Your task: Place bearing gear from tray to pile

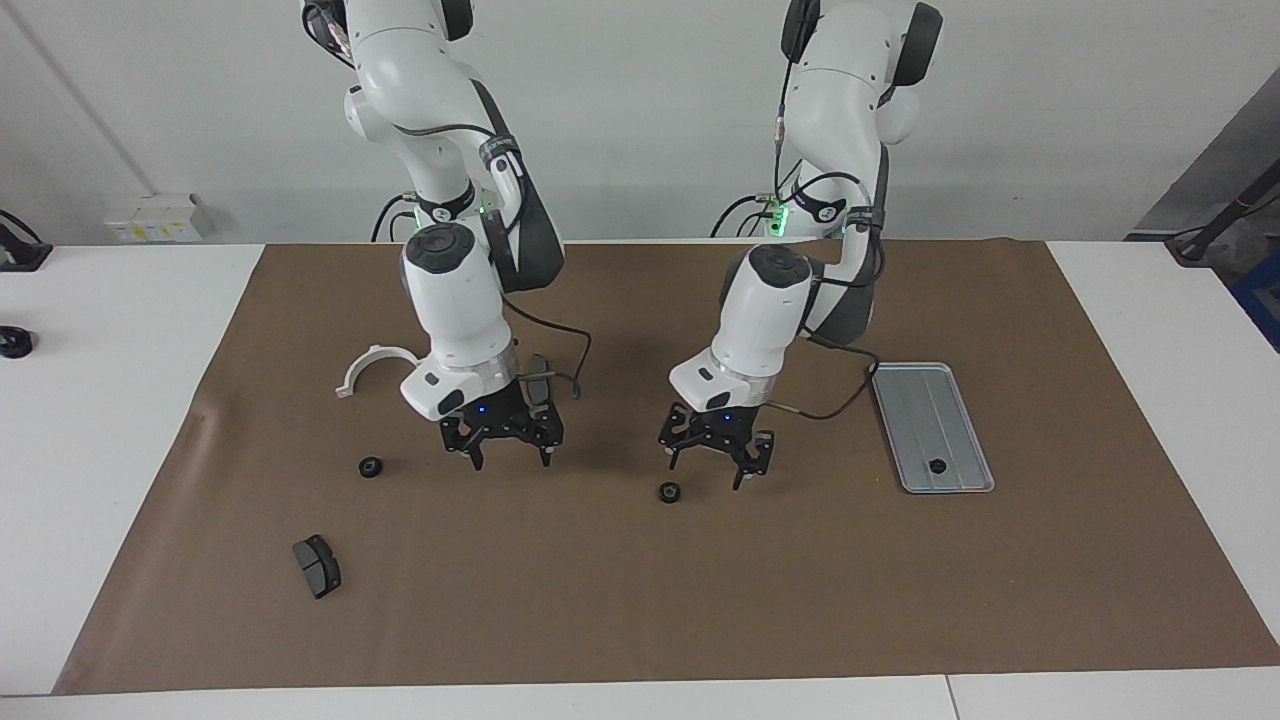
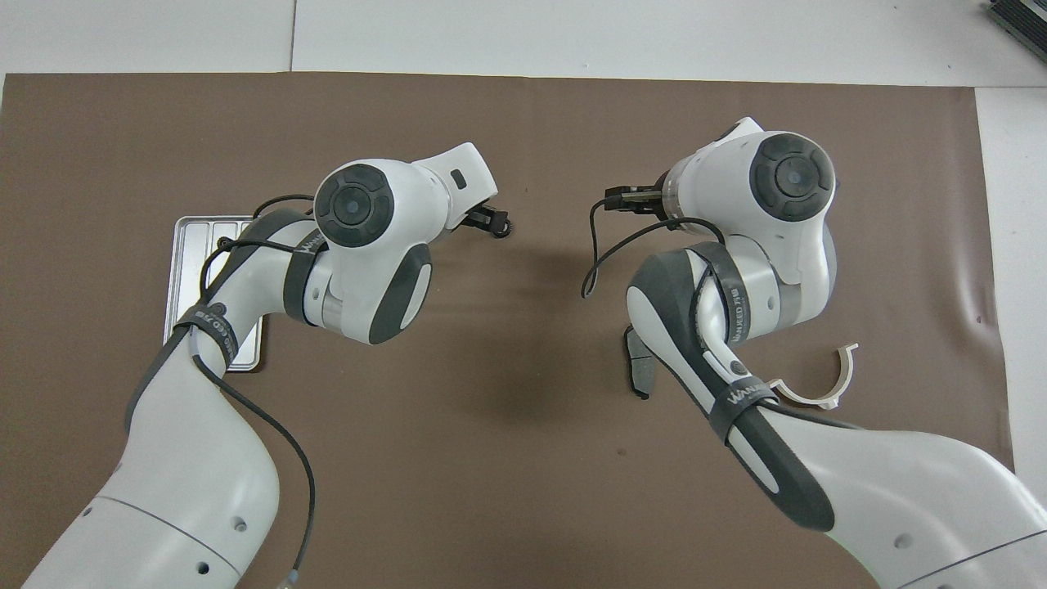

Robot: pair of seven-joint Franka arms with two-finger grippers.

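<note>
A small black bearing gear (image 1: 669,491) lies loose on the brown mat near the middle of the table. My left gripper (image 1: 718,466) hangs open just above the mat beside this gear, toward the tray, and touches nothing. The silver tray (image 1: 915,400) at the left arm's end holds another gear (image 1: 937,466). A third gear (image 1: 370,467) lies in the pile area with the white bracket (image 1: 375,362) and a dark brake pad (image 1: 317,565). My right gripper (image 1: 508,456) is open and empty over the mat between the pile and the middle gear.
A second brake pad (image 2: 638,370) lies under the right arm, partly hidden. From overhead the left arm covers part of the tray (image 2: 186,270). The brown mat (image 1: 640,600) spans most of the white table. A black object (image 1: 14,342) sits on the table's edge at the right arm's end.
</note>
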